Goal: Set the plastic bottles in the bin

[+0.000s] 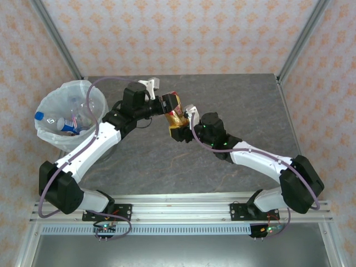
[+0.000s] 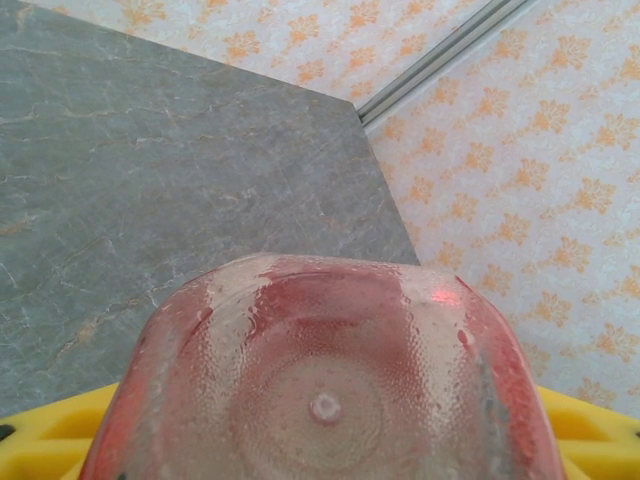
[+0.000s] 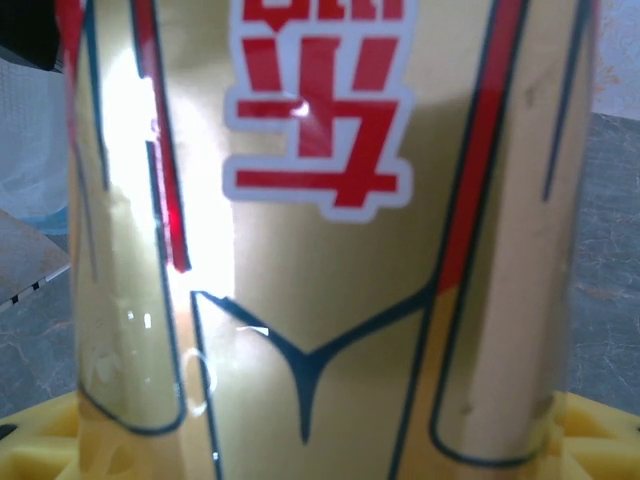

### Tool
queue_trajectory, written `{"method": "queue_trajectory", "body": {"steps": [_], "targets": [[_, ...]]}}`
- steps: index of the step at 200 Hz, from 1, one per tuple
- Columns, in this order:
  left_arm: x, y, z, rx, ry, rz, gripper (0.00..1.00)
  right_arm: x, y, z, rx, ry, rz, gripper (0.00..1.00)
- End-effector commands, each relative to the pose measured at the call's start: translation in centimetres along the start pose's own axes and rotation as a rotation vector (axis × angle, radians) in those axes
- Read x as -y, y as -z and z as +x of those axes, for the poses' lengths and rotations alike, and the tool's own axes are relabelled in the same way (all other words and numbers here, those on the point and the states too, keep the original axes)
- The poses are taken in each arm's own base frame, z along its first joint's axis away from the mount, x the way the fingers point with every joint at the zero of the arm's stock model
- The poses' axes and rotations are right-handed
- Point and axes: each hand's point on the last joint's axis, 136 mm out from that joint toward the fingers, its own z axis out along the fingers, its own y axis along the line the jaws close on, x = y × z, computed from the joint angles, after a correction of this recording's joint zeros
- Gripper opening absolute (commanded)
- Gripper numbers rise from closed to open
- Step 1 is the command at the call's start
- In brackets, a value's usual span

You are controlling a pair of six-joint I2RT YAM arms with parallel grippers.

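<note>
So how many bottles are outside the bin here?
1: the gold-and-red bottle, held above the table between the left gripper and the right gripper. The bin holds several more, jumbled together; others may be hidden.

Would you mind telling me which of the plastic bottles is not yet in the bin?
The gold-labelled bottle between the left end effector and right end effector; the other bottles lie inside the bin.

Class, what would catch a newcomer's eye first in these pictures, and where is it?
First, the gold-and-red labelled bottle at mid-table, with the left hand and right hand closing in from either end; its label looms close in the right wrist view. Next, the bag-lined bin at far left, with several bottles inside.
</note>
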Motion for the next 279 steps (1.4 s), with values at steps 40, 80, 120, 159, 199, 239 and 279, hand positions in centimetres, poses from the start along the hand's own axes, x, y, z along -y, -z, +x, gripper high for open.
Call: {"method": "queue_trajectory", "body": {"steps": [40,80,120,159,199,239,279], "targets": [[-0.4,-0.3,-0.4,0.015,0.003,-0.031,0.58,-1.2,0.0,-2.3,0.073,0.01,-0.044,0.57],[-0.3,-0.3,-0.9,0.036,0.0,-0.033,0.55,-1.0,0.2,-1.8,0.068,0.007,-0.033,0.71],[-0.8,0.6,-2.0,0.078,-0.023,-0.097,0.52,-0.2,1.3,-1.5,0.074,0.033,0.022,0.84],[-1.7,1.8,-2.9,0.117,-0.043,-0.159,0.51,-0.6,3.0,-1.4,0.067,0.1,0.027,0.99],[-2.0,4.1,-4.7,0.186,-0.044,-0.185,0.5,0.6,5.5,-2.3,0.113,0.145,0.131,0.99],[-2.5,7.4,-5.6,0.234,-0.099,-0.274,0.5,4.4,7.4,-3.0,0.186,0.119,0.366,0.99],[-2.6,12.7,-7.0,0.357,-0.166,-0.371,0.5,10.4,9.5,-2.1,0.18,0.005,0.728,0.99]]}}
